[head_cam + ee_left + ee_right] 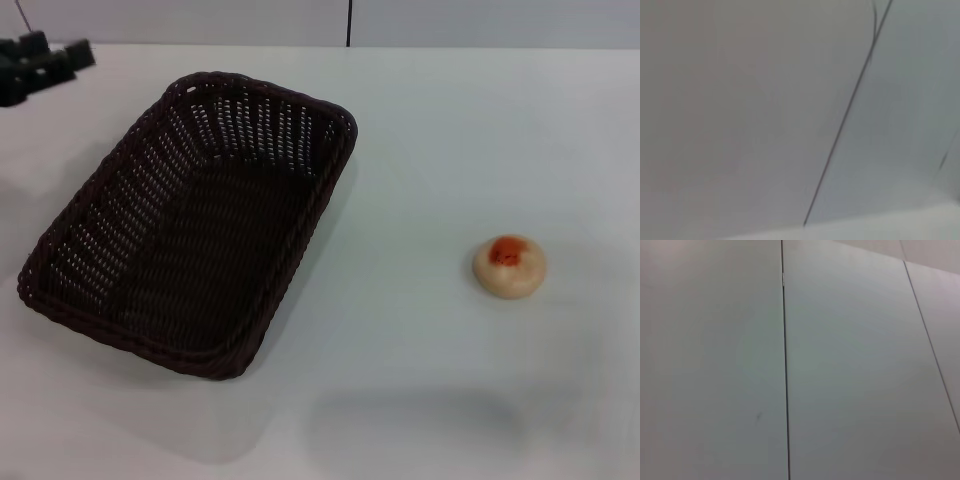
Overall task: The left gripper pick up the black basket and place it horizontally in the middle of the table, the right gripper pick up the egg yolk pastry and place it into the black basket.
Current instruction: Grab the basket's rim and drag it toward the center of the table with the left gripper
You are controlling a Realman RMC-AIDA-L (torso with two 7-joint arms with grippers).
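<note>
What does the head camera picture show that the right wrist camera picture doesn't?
Only the head view shows the work: the black basket lying slantwise on the left of the white table, the egg yolk pastry alone on the right, apart from it, and my left gripper's black fingers at the far left corner. The right wrist view shows pale flat panels split by thin dark seams. It shows no visible gripper.

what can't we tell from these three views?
- Right gripper: in no view; its wrist view shows only blank panels with seams.
- Left gripper: head view's top left edge cuts it off, so its jaws can't be read; its wrist view shows only wall.
- Black basket and egg yolk pastry: only in the head view, no close-up.
</note>
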